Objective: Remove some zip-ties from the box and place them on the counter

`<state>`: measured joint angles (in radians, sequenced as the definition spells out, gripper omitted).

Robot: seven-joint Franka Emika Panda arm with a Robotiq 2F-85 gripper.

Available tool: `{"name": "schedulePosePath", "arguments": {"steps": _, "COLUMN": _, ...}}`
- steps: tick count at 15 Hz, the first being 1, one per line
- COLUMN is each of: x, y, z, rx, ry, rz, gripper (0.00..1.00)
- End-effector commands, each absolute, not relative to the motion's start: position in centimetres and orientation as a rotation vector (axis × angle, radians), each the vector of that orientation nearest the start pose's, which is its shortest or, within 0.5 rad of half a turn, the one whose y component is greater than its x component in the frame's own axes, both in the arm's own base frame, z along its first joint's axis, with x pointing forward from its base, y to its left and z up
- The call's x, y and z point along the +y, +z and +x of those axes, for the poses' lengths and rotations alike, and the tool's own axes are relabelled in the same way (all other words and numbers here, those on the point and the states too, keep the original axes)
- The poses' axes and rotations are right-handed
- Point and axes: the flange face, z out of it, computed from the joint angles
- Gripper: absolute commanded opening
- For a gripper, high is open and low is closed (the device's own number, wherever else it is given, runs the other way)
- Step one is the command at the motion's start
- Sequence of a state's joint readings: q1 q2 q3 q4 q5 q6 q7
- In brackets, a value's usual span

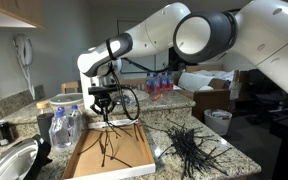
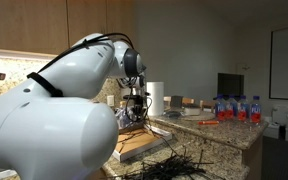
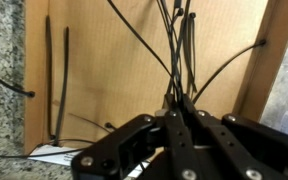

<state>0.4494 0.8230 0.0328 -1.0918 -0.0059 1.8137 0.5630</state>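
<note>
My gripper (image 1: 106,113) hangs over the box (image 1: 134,150), shut on a bundle of black zip-ties (image 1: 109,140) whose ends dangle toward the box floor. In the wrist view the gripper (image 3: 179,106) pinches the zip-ties (image 3: 176,50), which fan out over the brown box (image 3: 94,60). Two loose strips (image 3: 52,85) lie along the box's wall. A pile of zip-ties (image 1: 189,148) lies on the counter (image 1: 234,160) beside the box. In an exterior view the gripper (image 2: 136,110) is above the box (image 2: 134,146), with the pile (image 2: 174,166) in front.
Clear water bottles (image 1: 64,125) stand next to the box, beside a shiny metal object (image 1: 12,160). More bottles (image 1: 159,83) line the raised ledge. A taller carton (image 1: 214,95) and a bin (image 1: 219,120) stand beyond the counter. A paper towel roll (image 2: 155,98) is behind the box.
</note>
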Motion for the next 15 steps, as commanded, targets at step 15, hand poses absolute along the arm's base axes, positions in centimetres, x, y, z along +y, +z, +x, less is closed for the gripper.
{"name": "schedulePosePath", "arguments": {"steps": 15, "x": 10.0, "y": 42.9, "z": 62.7, "rx": 1.135, "ry": 0.255, "rz": -3.062, "gripper": 0.06}}
